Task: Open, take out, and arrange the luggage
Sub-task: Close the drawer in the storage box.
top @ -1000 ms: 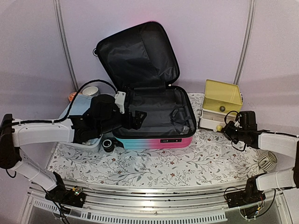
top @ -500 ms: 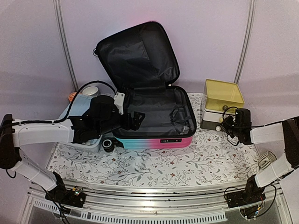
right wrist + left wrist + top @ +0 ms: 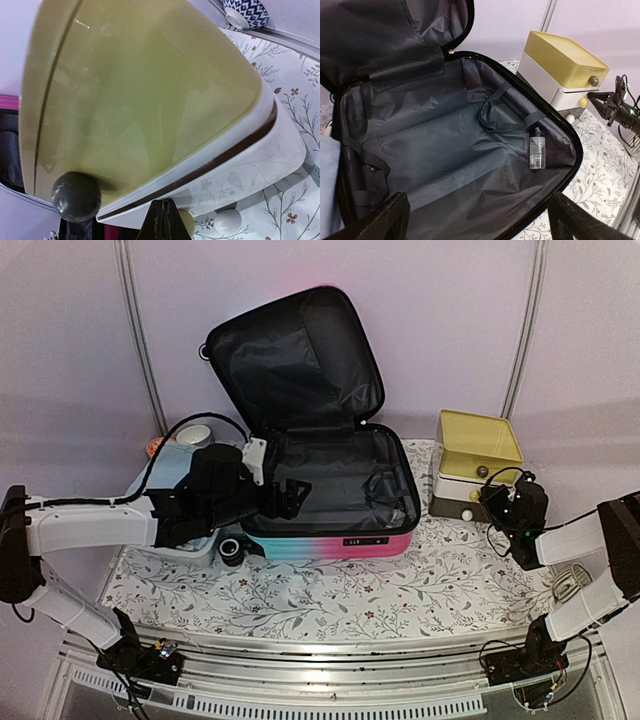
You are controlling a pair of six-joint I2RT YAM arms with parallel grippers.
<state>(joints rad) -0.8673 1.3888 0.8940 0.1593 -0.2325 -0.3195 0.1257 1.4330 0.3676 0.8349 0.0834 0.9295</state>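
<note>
Luggage (image 3: pixel 345 480) lies open beneath the wide-spread left gripper (image 3: pixel 290 496).

No legible text anywhere, marks on the luggage (image 3: pixel 310 543) blurred (too small)

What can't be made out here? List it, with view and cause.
Bottle in the luggage: label too small, left wrist view.
Left gripper behind the fingertips: cut off by bottom edge, left wrist view.
Drawer box: lower drawers cut off by bottom edge, right wrist view.
Right gripper: contact with box unclear, cropped there too.
</note>
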